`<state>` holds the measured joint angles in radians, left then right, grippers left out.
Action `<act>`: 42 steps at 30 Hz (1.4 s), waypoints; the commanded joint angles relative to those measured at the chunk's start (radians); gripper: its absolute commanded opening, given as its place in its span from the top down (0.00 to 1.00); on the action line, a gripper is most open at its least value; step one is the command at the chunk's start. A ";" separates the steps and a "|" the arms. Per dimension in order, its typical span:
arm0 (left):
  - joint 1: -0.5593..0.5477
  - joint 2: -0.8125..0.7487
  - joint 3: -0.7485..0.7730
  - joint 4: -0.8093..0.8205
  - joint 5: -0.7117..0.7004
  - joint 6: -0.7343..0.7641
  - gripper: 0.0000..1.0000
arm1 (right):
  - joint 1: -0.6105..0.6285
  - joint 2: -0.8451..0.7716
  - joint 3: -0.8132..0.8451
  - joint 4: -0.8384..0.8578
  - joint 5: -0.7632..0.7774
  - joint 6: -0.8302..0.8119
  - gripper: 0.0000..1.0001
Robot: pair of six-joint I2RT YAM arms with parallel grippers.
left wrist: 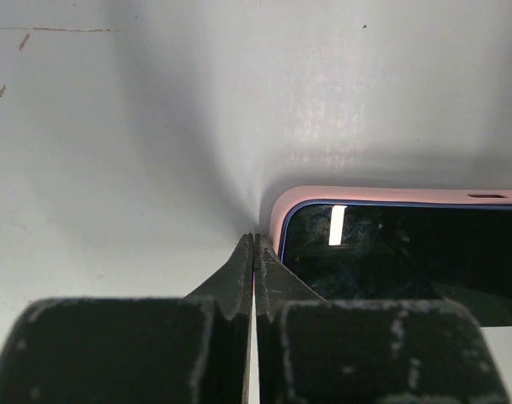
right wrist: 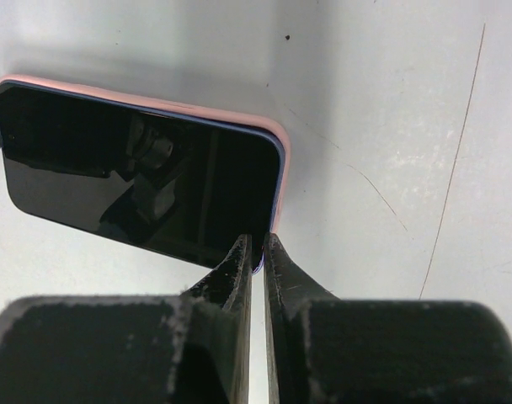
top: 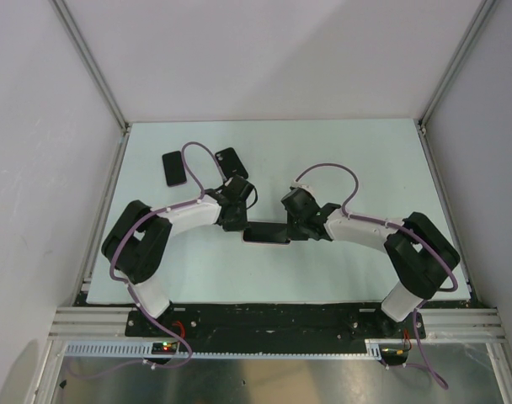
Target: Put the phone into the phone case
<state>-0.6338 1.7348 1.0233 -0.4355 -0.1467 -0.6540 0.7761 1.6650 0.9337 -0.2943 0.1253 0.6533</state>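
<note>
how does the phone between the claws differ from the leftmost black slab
The phone has a pink rim; the slab is all black. The phone lies crosswise with the left claw and right claw at its ends; the slab lies lengthwise, untouched. Both lie flat on the table.

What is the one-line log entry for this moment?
phone: screen up in pink phone case, on table | left gripper: shut, at its left end | right gripper: nearly shut, at its right end
</note>
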 commanded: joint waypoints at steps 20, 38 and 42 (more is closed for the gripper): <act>0.005 -0.178 -0.048 0.044 0.049 -0.020 0.83 | 0.053 0.116 0.003 0.088 -0.057 0.027 0.91; -0.016 -0.152 -0.084 0.045 0.096 -0.009 0.86 | 0.035 0.106 0.007 0.089 -0.072 0.020 0.91; -0.026 -0.152 -0.098 0.044 0.070 -0.010 0.86 | 0.033 0.107 0.008 0.089 -0.076 0.019 0.91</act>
<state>-0.6437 1.5826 0.9428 -0.4057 -0.0494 -0.6582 0.7879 1.6752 0.9600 -0.3260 0.1612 0.6525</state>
